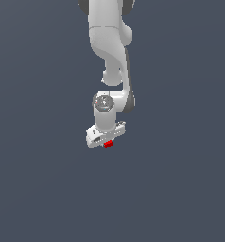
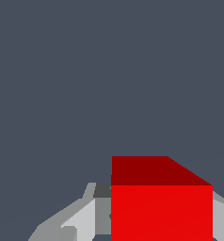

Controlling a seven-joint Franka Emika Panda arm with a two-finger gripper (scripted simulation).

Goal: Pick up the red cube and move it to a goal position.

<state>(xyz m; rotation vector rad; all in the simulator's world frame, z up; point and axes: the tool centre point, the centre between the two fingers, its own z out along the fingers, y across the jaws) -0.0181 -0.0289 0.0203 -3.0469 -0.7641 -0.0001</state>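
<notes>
**Operator:** List what you have on record for this moment.

**Clerk:** Item one, for your sheet: one white arm (image 1: 109, 42), reaching down from the top of the exterior view, wrist pointing downward over a plain dark grey-blue ground (image 1: 38, 189).

**Operator:** And the hand?

**Clerk:** Item two: one gripper (image 1: 106, 140), white, at the arm's lower end. You see it closed on the cube; in the wrist view a grey finger (image 2: 78, 221) lies right against one side of the red block and a second grey piece shows at its other side.

**Operator:** The cube itself?

**Clerk:** Item three: one red cube (image 1: 108, 144), small, bright, plain. In the exterior view you find it at the underside of the gripper, much narrower than the gripper's body. In the wrist view the red cube (image 2: 161, 212) fills a large part of the picture close to the camera, with one bright face and one darker face showing. Whether it is touching the ground or lifted off it, you cannot tell from either view.
</notes>
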